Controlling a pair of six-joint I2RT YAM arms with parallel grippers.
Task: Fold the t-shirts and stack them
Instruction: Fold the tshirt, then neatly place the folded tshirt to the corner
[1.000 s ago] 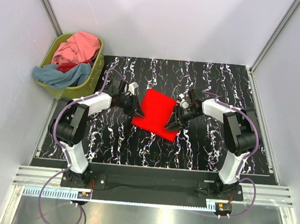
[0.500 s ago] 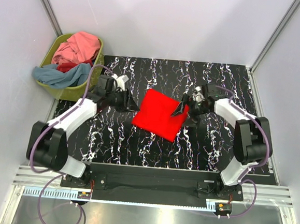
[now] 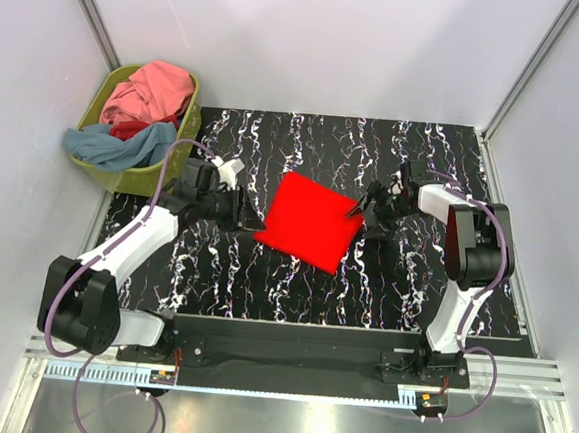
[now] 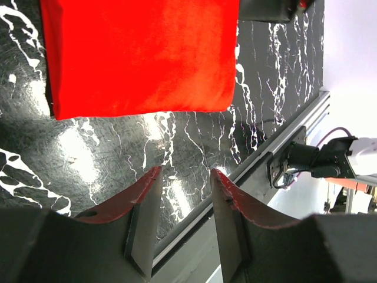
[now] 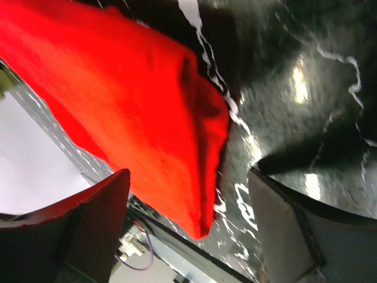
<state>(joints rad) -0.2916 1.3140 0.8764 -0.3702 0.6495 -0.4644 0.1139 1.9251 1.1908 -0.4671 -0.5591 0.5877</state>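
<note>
My left fingers [image 4: 141,212] and right fingers [image 5: 97,221], spread and empty, flank the folded red t-shirt [image 3: 307,221] lying flat on the counter [image 3: 425,157]; I judge this fold finished.

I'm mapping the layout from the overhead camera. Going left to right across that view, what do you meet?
olive-green basket → left tool → folded red t-shirt → right tool

Four t-shirts [image 3: 307,221], one basket [image 3: 164,177], two end effectors [image 3: 254,217] [image 3: 356,212].
</note>
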